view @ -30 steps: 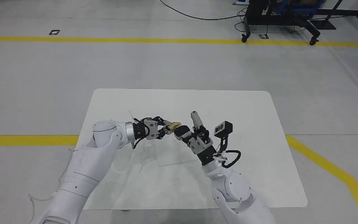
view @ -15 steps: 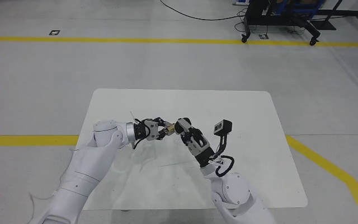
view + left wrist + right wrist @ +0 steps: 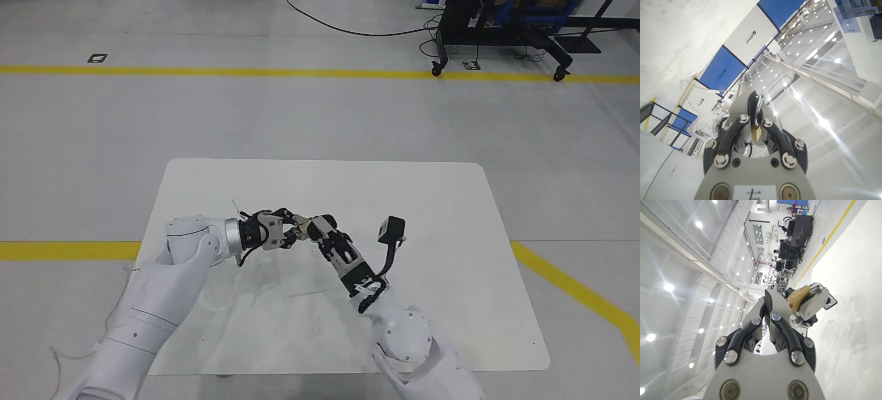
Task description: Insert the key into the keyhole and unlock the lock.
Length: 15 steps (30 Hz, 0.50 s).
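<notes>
Lock [image 3: 300,232] up off the table [image 3: 450,200] near its middle, seen from above, pinched in the left gripper [image 3: 289,232]. Right gripper [image 3: 319,227] just beside it, on the side away from the left wrist, tip turned toward the brass. Grippers nearly nose to nose, lock between them.

Left wrist view: fingers [image 3: 740,106] clamped on the lock, silver shackle [image 3: 760,101] out by the tips, brass body [image 3: 757,133] lower, on the side away from the camera. Long axis seemingly across the fingers.

Right wrist view: right gripper's pads [image 3: 768,303] pressed together, no key between them. Brass body off to one side of the tips, close but apart, not straight ahead. Keyhole face not to be told.

Likely needed next: a swing of the right tip round to the body's end, in line with that long axis.
</notes>
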### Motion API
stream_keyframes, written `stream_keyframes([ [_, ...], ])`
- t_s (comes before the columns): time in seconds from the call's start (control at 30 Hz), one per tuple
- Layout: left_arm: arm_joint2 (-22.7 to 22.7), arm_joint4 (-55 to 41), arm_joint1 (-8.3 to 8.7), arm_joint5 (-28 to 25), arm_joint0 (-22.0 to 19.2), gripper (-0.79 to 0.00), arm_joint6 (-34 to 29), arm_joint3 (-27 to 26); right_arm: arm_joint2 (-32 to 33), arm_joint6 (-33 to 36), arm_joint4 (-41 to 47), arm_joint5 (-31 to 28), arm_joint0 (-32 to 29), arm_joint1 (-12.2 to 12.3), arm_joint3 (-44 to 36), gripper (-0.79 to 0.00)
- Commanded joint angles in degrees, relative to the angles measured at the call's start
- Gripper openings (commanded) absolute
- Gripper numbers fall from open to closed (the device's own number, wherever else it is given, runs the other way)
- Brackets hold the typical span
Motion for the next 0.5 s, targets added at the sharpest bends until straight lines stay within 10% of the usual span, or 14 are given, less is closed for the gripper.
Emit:
stream_keyframes([
  [0.0,-0.7,1.2,0.11,-3.3,0.4,-0.785,1.4,-0.8,0.4,1.6,4.2,-0.2,-1.4,0.1,-1.9,-0.760],
  [0.3,-2.8,4.5,0.62,-12.5,2.3,-0.785,1.3,-4.5,6.0,14.8,37.6,15.5,-3.7,0.7,-3.7,-0.508],
  [0.47,-2.6,6.0,0.72,-14.4,2.2,-0.785,-0.5,-4.3,7.2,15.9,43.5,18.3,-2.8,0.8,-2.3,-0.597],
])
